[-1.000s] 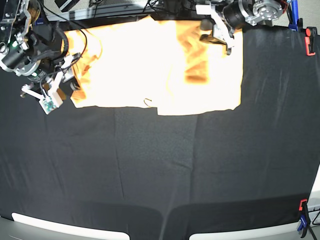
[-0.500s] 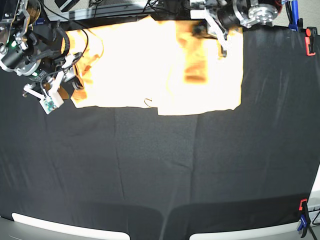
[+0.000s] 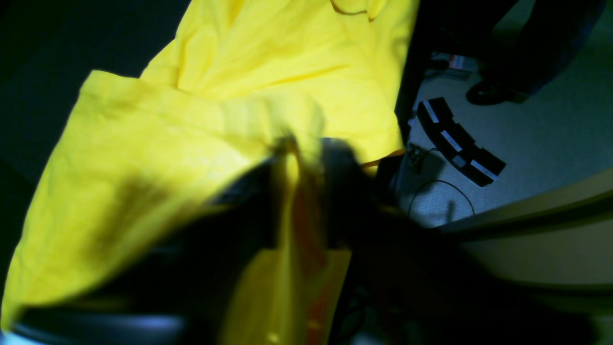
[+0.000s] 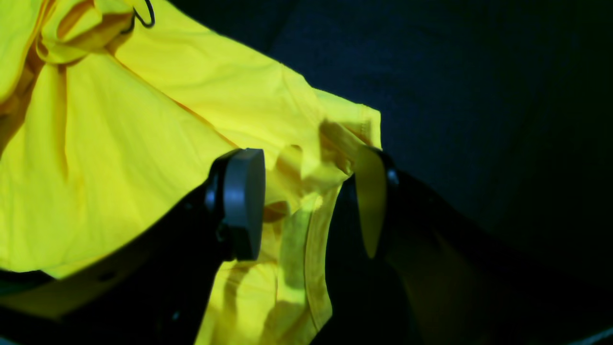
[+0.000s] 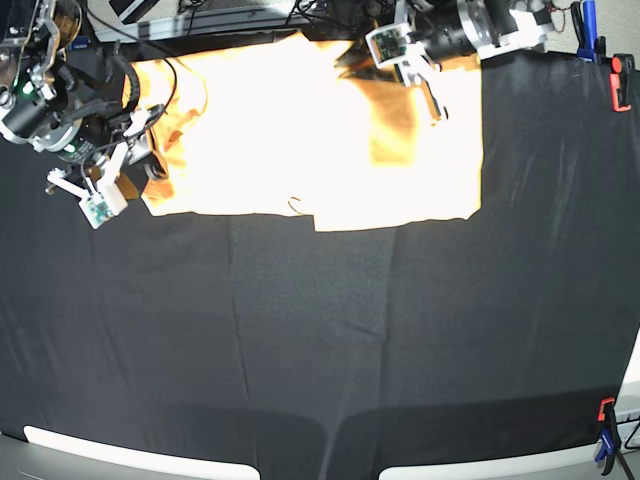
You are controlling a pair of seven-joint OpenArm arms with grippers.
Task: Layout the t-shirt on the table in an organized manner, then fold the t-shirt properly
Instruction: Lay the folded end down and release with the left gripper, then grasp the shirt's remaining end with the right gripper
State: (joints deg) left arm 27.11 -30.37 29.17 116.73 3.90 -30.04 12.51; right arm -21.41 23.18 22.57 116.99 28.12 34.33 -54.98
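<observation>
With the left gripper empty above the shirt and the right gripper gaping around a corner, nothing is pulling the cloth

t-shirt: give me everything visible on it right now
The t-shirt is plain yellow-orange cloth with no print, spread roughly rectangular along the far edge of the black-draped table, wrinkled and partly folded over itself. A small dark hook-like item lies at its near hem. The left end effector hovers empty over its far part; the right end effector straddles a hemmed corner, pads apart.
</observation>
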